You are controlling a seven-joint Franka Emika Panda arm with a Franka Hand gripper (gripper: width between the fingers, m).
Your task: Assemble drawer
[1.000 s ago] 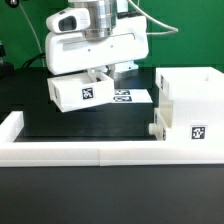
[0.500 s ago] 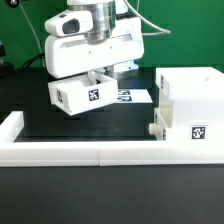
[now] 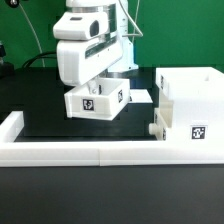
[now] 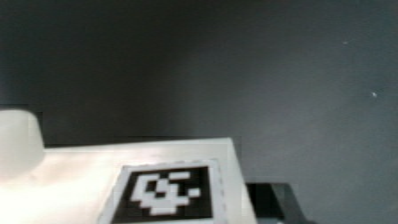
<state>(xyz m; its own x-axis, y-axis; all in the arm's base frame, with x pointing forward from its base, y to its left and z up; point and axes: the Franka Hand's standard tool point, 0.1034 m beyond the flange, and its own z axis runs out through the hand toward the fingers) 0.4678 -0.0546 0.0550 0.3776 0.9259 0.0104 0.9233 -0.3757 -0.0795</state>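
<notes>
My gripper (image 3: 100, 86) is shut on a small white open-topped tray (image 3: 96, 103) and holds it just above the black table, to the exterior view's left of the housing. The tray's front tag faces the camera. The tall white housing (image 3: 190, 105) stands at the exterior view's right with a tag on its front. A small white knob (image 3: 157, 129) juts from the housing's lower left side. In the wrist view the held tray (image 4: 107, 165) fills the lower part with its tag (image 4: 169, 190). One dark fingertip (image 4: 278, 200) shows beside it.
The low white border wall (image 3: 80, 152) runs along the table's front and turns up at the exterior view's left (image 3: 12, 125). The marker board (image 3: 140, 96) lies flat behind the held tray. Bare black table (image 3: 45, 125) lies between the tray and the wall.
My gripper has turned with the tray. The tray has swung round level, another side now facing front.
</notes>
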